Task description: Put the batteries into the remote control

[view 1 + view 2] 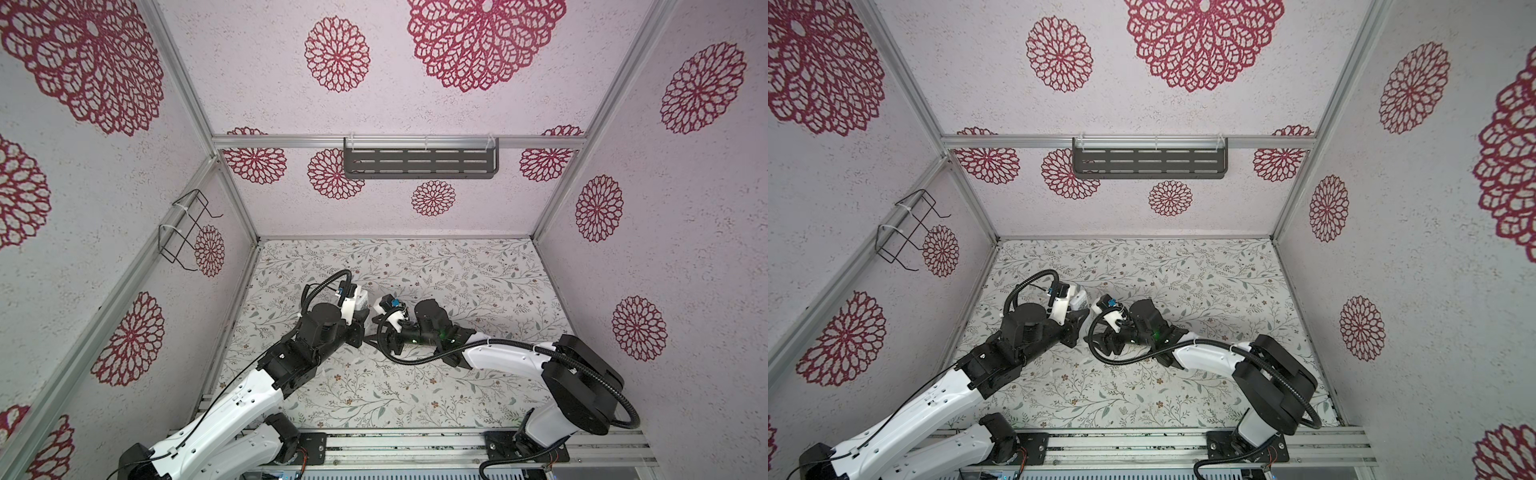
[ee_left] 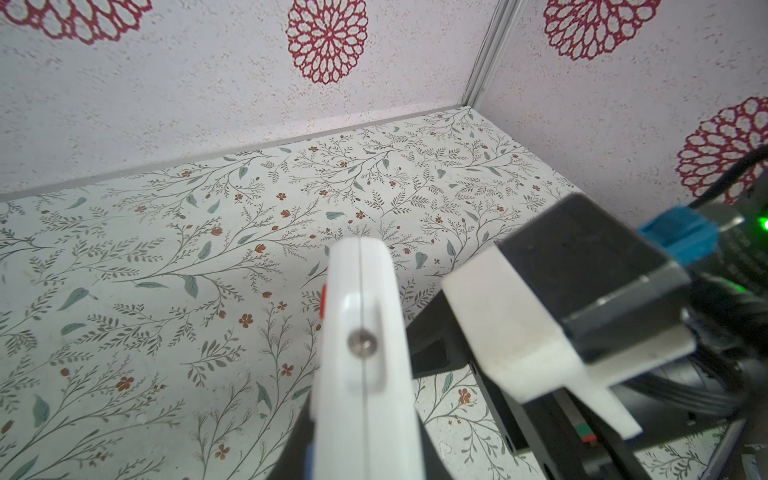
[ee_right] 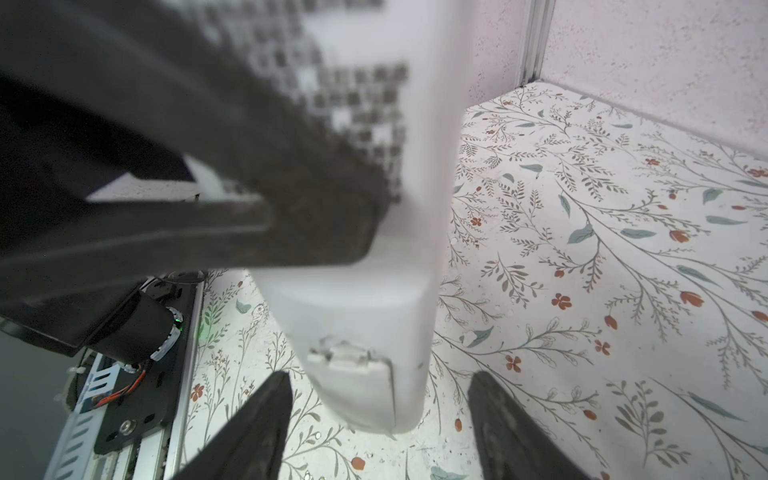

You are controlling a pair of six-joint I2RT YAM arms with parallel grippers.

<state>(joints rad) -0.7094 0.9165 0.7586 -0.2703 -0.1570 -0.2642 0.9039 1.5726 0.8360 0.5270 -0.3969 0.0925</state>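
Right gripper [image 3: 378,376], in from 4 o'clock: jaws apart, flanking the remote control [image 3: 357,316] end without touching. The cover latch there seems closed, though it is blurred. Farther up, the left gripper [image 1: 358,332] clamps the body. Batteries unseen. Advice: close squarely on the edges, clear of the latch.

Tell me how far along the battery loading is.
Done, apparently: no loose batteries show in any view, and the latched cover on the slim white plastic remote control looks seated; whether cells are inside is hidden. In hand: the left gripper clamps the remote above the table, while the right gripper has jaws open astride its cover end. Remaining, probably: confirm the cover, set it down.
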